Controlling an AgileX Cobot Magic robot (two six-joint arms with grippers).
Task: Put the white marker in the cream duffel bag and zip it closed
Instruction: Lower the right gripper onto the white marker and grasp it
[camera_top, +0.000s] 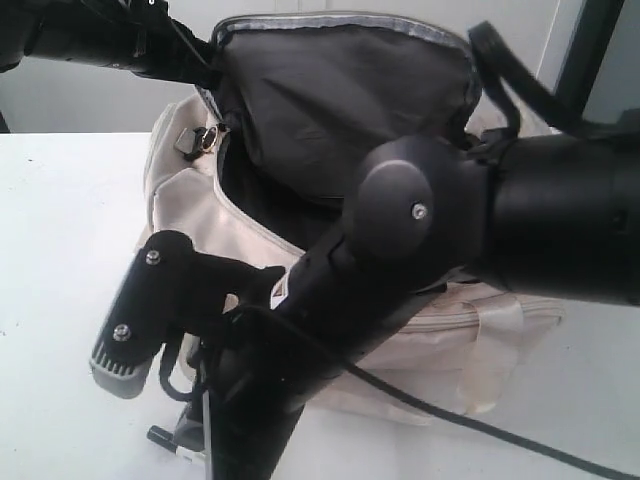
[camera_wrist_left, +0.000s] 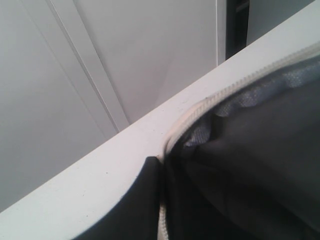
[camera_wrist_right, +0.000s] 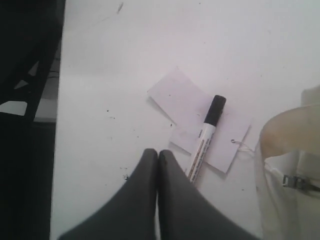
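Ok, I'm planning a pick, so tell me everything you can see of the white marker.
The white marker is a slim pen-like stick: white barrel with orange-brown print too blurred to read, dark cap fitted. It lies flat on white paper tags that rest on the white table, beside the cream duffel bag. Its uncapped end sits next to the shut right gripper; whether they touch cannot be told. Only the right wrist view shows it.

Right pincer (camera_wrist_right: 158, 154) pressed shut, pointing down, right arm (camera_top: 560, 220) stretched across, left arm (camera_top: 95, 35) held high
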